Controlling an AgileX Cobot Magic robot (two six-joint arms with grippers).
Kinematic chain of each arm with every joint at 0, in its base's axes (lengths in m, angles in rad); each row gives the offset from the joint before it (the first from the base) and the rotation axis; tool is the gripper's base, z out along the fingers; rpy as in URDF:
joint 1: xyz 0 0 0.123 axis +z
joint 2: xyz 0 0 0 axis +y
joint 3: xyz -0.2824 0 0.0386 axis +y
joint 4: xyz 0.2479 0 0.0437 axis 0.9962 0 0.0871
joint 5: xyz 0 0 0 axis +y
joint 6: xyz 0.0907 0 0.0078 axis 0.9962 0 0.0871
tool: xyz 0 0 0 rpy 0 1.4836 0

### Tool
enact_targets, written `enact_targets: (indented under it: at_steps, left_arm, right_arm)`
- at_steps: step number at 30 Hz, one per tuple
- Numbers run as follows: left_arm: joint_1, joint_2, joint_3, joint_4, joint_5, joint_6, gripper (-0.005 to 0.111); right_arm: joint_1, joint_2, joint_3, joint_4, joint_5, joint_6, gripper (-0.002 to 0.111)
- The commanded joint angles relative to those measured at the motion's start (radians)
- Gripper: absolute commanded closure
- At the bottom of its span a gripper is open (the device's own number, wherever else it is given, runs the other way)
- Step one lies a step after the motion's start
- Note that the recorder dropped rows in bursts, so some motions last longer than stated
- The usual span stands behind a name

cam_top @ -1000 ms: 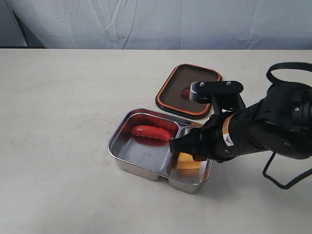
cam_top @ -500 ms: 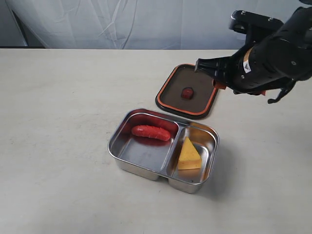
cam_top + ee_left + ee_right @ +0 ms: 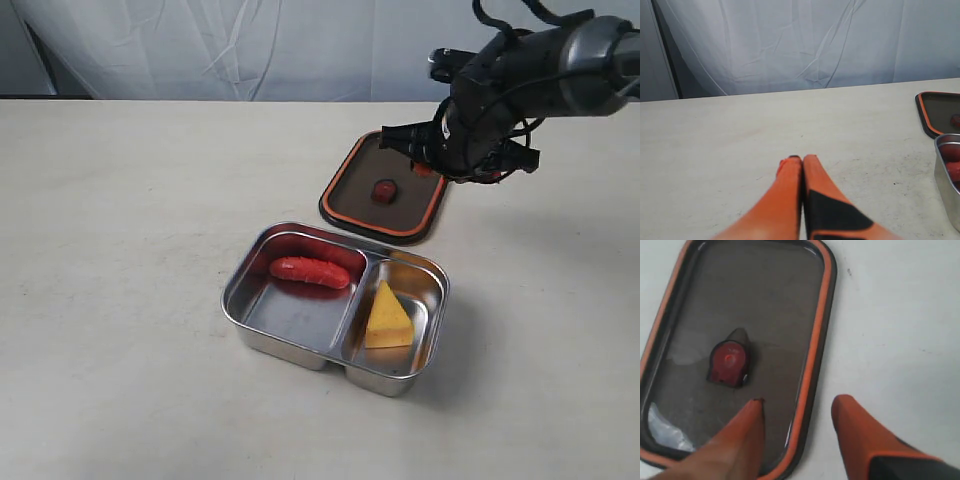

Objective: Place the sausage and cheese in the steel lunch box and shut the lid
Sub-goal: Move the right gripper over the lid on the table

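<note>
Exterior view. Steel lunch box (image 3: 240,285) sits on a matte, off-white table (image 3: 130,250). It is a shiny rounded rectangle with two compartments and mirror-like walls. The sausage (image 3: 309,271), glossy red and slightly curved, lies in the larger compartment. The cheese (image 3: 387,318), a dull yellow-orange wedge, lies in the smaller one. The lid (image 3: 355,200) lies flat on the table just behind the box and apart from it, underside up. It is a dark, smoky panel with an orange seal rim and a red valve (image 3: 384,189) at its centre. The right gripper (image 3: 408,150) hovers over the lid's far right corner, and its dark arm hides that corner. The left arm is out of frame. Creased white cloth (image 3: 250,50) hangs behind.

Left wrist view. The left gripper (image 3: 796,159) has smooth orange fingers pressed together with nothing between them, high over bare table. One lid corner (image 3: 940,112) and part of the box wall (image 3: 942,170) show at the frame edge, both cut off. Red shows inside the box, but it is unclear whether that is the sausage or its reflection.

Right wrist view. The right gripper (image 3: 799,402) is about half open and holds nothing. One tapered orange finger is over the lid panel (image 3: 755,305) and the other over the table, so the two straddle the orange rim. Contact with the lid cannot be judged. The valve (image 3: 730,362) lies just ahead of the inner fingertip. Pale glare blurs the lid's near corner.
</note>
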State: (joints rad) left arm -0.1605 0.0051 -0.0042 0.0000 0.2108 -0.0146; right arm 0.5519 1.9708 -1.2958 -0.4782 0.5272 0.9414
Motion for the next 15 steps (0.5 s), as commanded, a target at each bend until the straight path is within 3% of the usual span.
enact_targets:
  at_steps: [1,15]
  left_arm:
    - [0.001,-0.005,0.004,0.0,-0.009,-0.001,0.106]
    - [0.001,-0.005,0.004,0.0,-0.009,-0.001,0.106]
  right_arm:
    - [-0.005,0.077,-0.079,-0.037,0.033,-0.005,0.063]
    - [-0.005,0.214,-0.175,-0.066,0.098,-0.003,0.063]
